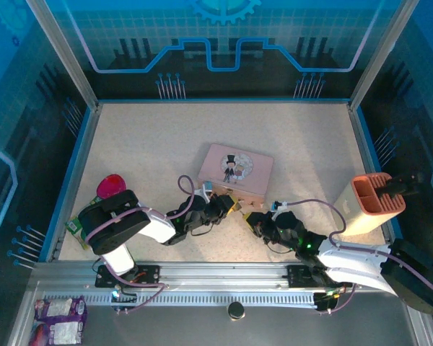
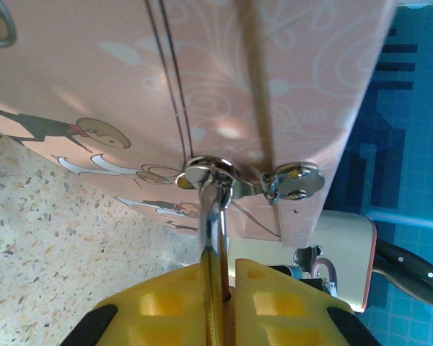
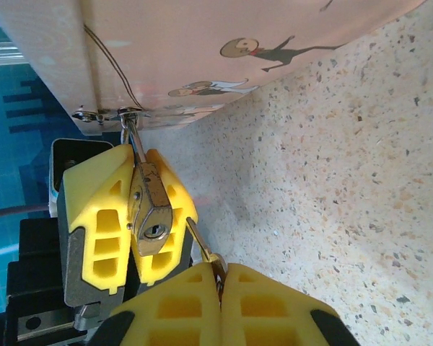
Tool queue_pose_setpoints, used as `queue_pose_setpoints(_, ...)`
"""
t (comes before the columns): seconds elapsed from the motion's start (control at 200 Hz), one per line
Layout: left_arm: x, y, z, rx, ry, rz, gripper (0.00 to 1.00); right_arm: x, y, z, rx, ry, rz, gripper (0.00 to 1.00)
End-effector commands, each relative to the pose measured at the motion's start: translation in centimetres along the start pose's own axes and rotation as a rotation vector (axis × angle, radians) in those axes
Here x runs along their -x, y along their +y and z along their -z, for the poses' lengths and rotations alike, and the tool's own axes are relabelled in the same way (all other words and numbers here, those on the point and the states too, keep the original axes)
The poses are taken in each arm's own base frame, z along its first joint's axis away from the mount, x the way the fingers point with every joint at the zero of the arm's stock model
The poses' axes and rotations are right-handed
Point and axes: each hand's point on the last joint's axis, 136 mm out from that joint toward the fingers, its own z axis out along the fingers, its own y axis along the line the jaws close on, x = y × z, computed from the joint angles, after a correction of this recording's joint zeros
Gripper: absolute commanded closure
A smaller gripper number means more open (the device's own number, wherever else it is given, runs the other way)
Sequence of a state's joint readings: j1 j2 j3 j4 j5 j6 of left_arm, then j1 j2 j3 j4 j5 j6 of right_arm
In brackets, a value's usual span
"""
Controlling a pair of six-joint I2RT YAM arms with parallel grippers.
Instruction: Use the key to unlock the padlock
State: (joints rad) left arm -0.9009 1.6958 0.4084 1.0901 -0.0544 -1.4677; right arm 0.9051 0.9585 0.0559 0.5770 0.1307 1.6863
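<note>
Front-centre of the speckled desk (image 3: 332,180): your left fingers (image 3: 94,216) clamp the small brass-gold padlock (image 3: 150,205), its silvery shackle (image 3: 133,140) hooked thru the hasp (image 3: 105,114) of the pink rectangular picture tin (image 3: 202,36), keyhole (image 3: 155,231) facing the right arm. Right fingers (image 3: 260,306), pressed together, pinch the thin dark-grey metal key (image 3: 200,240). The tip sits just beside the keyhole, not in, and looks angled off the lock's long axis. Realign, then push.

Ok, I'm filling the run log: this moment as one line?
left tool: shut on padlock | right tool: shut on key | padlock: hooked to pink tin | key: not in keyhole
</note>
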Motion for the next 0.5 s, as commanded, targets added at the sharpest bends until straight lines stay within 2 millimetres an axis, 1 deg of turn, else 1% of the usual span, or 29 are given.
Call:
queue_pose_setpoints(0.0,-0.68,-4.92,-0.13,-0.182,0.018,-0.020,1.00,-0.10,1.07,-0.06,0.038,-0.011,-0.003,1.00)
queue_pose_setpoints(0.17,-0.75,-4.51,-0.20,-0.165,0.018,-0.025,1.00,-0.12,1.04,0.07,0.034,-0.015,0.001,1.00)
queue_pose_setpoints(0.495,-0.75,-4.43,-0.16,-0.162,0.016,-0.030,1.00,-0.14,1.09,0.07,0.035,-0.017,0.002,1.00)
